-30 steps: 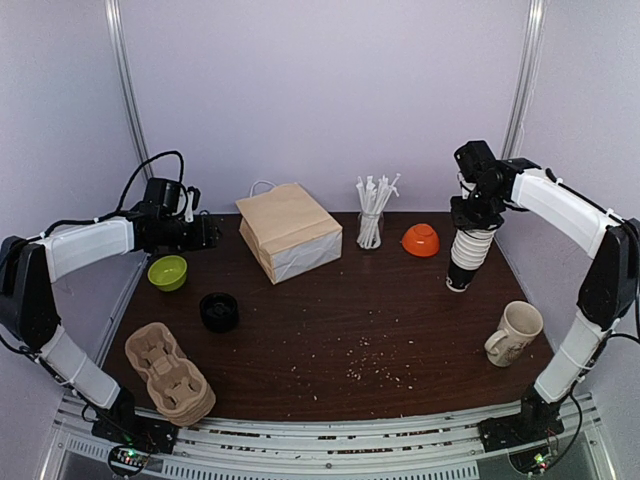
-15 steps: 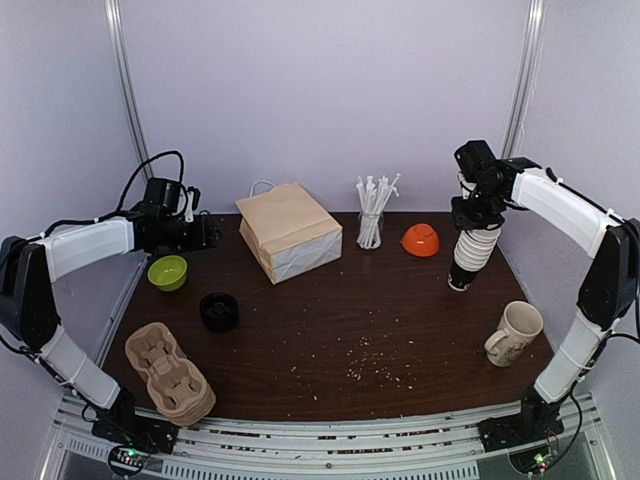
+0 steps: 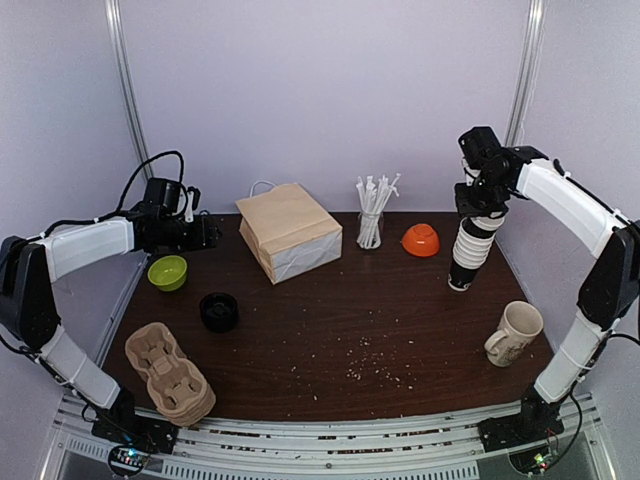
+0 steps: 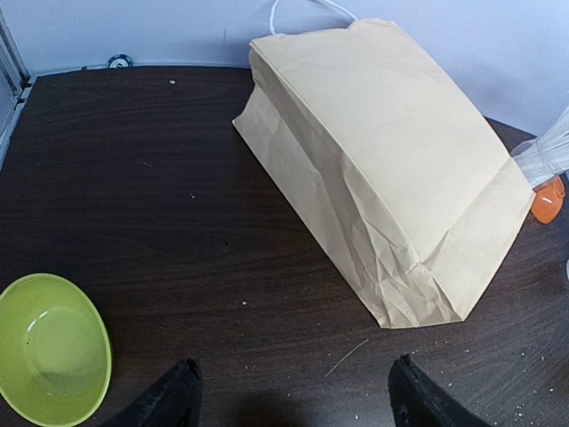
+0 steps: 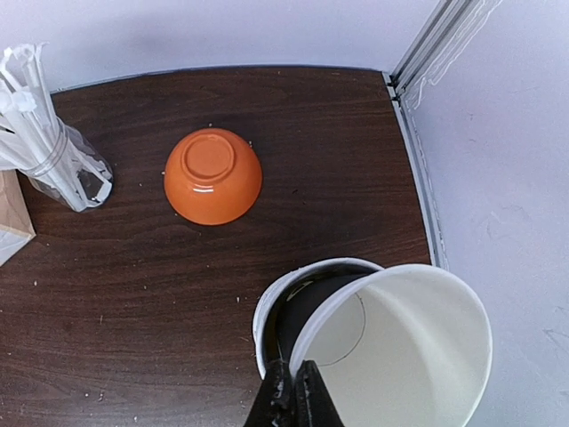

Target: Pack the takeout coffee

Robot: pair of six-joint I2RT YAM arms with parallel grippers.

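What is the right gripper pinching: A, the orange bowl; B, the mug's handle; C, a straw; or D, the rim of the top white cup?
D: the right gripper is shut on the rim of the top white cup, which tilts on the stack.

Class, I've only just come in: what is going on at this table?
The right gripper is shut on the rim of the top white paper cup, which sits tilted on the stack of white paper cups at the right rear of the dark wooden table. The left gripper hangs open before the brown paper bag lying there. The stack of black lids stands apart, untouched.
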